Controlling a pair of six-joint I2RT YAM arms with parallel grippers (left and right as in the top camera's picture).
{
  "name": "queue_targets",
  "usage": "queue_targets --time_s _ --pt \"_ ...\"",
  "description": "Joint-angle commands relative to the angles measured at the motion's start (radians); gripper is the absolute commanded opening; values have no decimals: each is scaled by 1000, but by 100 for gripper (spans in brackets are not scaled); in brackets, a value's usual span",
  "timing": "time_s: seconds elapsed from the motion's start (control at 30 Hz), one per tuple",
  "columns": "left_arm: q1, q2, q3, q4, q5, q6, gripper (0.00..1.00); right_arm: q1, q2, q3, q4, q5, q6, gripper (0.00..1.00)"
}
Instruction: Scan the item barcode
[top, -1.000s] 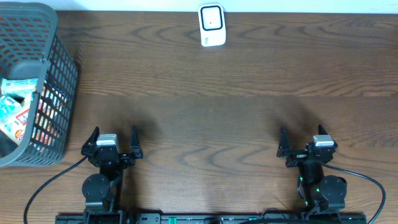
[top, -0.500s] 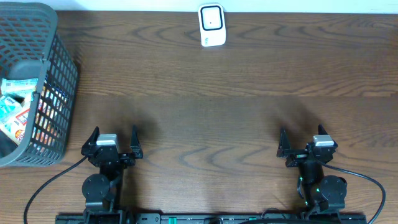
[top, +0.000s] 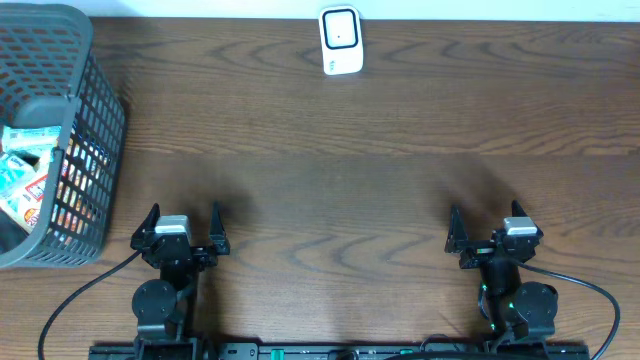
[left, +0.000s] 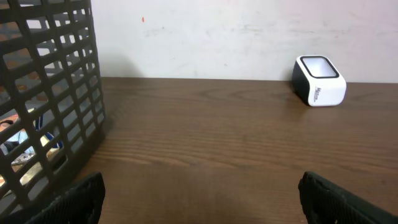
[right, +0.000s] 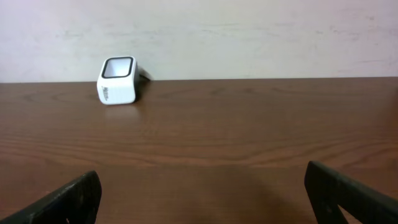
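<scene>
both arms sit parked at the near edge of the table (top: 400, 130). the left gripper (top: 183, 220) and the right gripper (top: 487, 222) are each spread wide with nothing between the jaws, and in both wrist views only the dark fingertips show at the bottom corners. nothing has been picked up yet, so the job looks to be at its very start. the goods to be scanned are the packets (top: 22, 170) jumbled inside the grey mesh basket (top: 98, 140) at the far left. taking twelve as straight away from the robot, they lie at about ten o'clock from the left gripper and well apart from the right one, so the left arm is plainly the nearer. the white scanner (top: 340, 41) stands at the far edge in the middle, at roughly one o'clock from the left gripper and eleven from the right, with its window tilted up (the left wrist view shows that slanted face well). the packets overlap behind the mesh, so i cannot tell any single packet's long axis or where its barcode is. my guess is that the reach must come over the basket rim from above.
</scene>
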Motion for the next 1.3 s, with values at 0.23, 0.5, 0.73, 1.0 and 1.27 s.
queue_targets --time_s 0.23,0.5,0.73,1.0,1.27 --pt "-3 -6 -17 -39 -31 -8 98 -6 -6 -3 -3 2 -15 99" --pt "-3 -6 -17 -39 -31 -8 98 -6 -6 -3 -3 2 -15 99" --pt "-3 -6 -17 -39 -31 -8 98 -6 -6 -3 -3 2 -15 99" --pt "-3 -6 -17 -39 -31 -8 98 -6 -6 -3 -3 2 -15 99" --pt "-3 -6 -16 77 222 -170 98 -6 -6 -3 -3 2 -15 99"
